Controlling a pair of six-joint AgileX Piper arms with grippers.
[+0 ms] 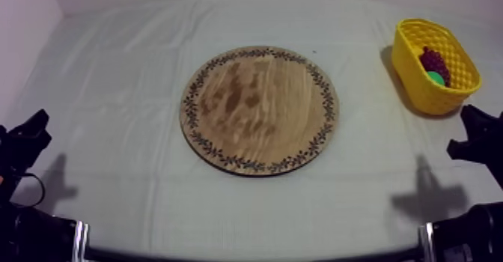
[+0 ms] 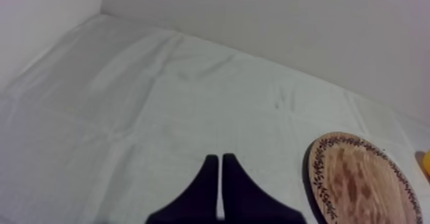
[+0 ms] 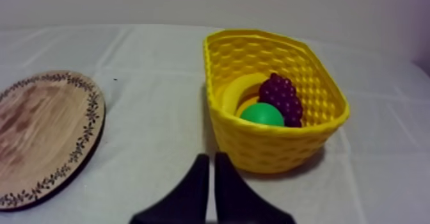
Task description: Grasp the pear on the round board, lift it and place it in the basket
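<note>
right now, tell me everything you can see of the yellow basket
The yellow basket looks like moulded plastic: oval, with a woven-lattice wall and a thicker rim. It stands upright on the cloth at the table's right side, apart from the wooden board. Inside lie a bunch of grapes, a green pear and what looks like a banana curved along the wall. My right gripper, shut, points at it without touching.

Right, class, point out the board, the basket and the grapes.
board (image 1: 259, 109): top view, on its bare wooden middle.
basket (image 3: 281, 146): right wrist view, on its near outer wall.
grapes (image 3: 283, 97): right wrist view, on the middle of the bunch.
</note>
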